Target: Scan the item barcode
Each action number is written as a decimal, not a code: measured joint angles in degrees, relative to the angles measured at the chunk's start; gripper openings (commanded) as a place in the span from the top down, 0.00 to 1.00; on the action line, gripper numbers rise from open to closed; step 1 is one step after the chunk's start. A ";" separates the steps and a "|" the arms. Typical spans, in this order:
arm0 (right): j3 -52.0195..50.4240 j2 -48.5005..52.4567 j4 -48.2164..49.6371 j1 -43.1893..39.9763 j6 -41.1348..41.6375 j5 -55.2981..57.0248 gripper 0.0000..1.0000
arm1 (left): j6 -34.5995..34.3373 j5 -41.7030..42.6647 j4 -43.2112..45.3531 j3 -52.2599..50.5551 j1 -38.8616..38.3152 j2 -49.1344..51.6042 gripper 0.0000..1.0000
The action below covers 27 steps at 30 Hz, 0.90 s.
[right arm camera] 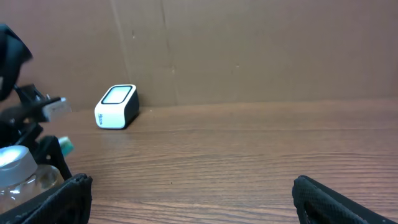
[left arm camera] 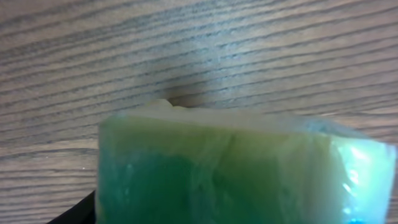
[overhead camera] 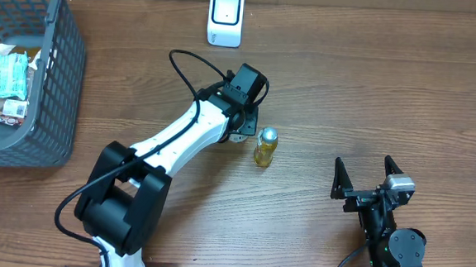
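Likely carry step: left fingers [overhead camera: 238,127] pinching green plastic-wrapped packet [left arm camera: 236,174]; right fingers [overhead camera: 337,177] spread, idle. Next: release packet onto table.

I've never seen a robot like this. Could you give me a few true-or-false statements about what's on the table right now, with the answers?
1. The white scanner stands at the far side of the table. True.
2. The small bottle lies in the basket. False: it stands upright on the table, beside the left gripper.
3. The right gripper holds the bottle. False: it is open, empty and apart from the bottle.
4. The left gripper holds a green packet. True.
5. The basket has packets in it. True.
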 measured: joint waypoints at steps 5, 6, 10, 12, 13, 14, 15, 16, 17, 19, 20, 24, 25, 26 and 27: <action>0.00 0.00 0.00 0.00 0.00 0.02 0.00 | 0.00 0.02 0.33 -0.02 0.00 0.04 0.32; 0.00 0.00 0.00 0.00 -0.02 0.02 0.00 | 0.00 0.04 0.33 -0.02 0.00 0.04 0.18; 0.00 0.00 -0.02 0.00 0.00 0.04 0.00 | -0.26 0.07 0.39 -0.02 0.00 0.04 0.00; 0.00 0.00 0.00 0.00 0.00 0.02 0.00 | -0.17 0.04 0.35 -0.02 0.00 0.04 0.00; 0.00 0.00 -0.02 0.00 -0.02 0.02 0.00 | -0.02 0.04 0.31 0.00 0.00 0.04 0.00; 0.00 0.00 0.00 0.00 0.00 0.02 0.00 | 0.09 0.02 -0.15 0.28 0.00 0.04 0.00; 0.00 0.00 -0.02 0.00 0.00 0.04 0.00 | 0.24 0.02 -0.85 0.70 0.00 0.04 0.00; 0.00 0.00 -0.02 0.00 -0.02 0.02 0.00 | 0.33 0.02 -1.73 1.38 0.00 0.04 0.01; 0.00 0.00 -0.02 0.00 -0.02 0.02 0.00 | 0.52 0.00 -2.80 2.47 0.00 0.04 0.00; 0.00 0.00 0.00 0.00 0.00 0.02 0.00 | 0.70 -0.22 -4.87 5.18 0.00 0.04 0.00; 0.00 0.00 0.00 0.00 -0.02 0.02 0.00 | 0.72 -0.59 -6.19 7.13 0.09 0.04 0.00; 0.00 0.00 0.00 0.00 0.00 0.02 0.00 | 1.70 -3.32 -10.36 15.47 0.52 0.04 0.00; 0.00 0.00 0.00 0.00 0.00 0.02 0.00 | 2.25 -3.80 -11.15 17.49 0.79 0.04 0.00; 0.00 0.00 0.00 0.00 0.00 0.02 0.00 | 2.73 -4.20 -11.89 19.39 1.14 0.04 0.00; 0.00 0.00 0.02 0.00 0.02 0.02 0.00 | 3.43 -4.59 -13.25 21.66 1.57 0.04 0.00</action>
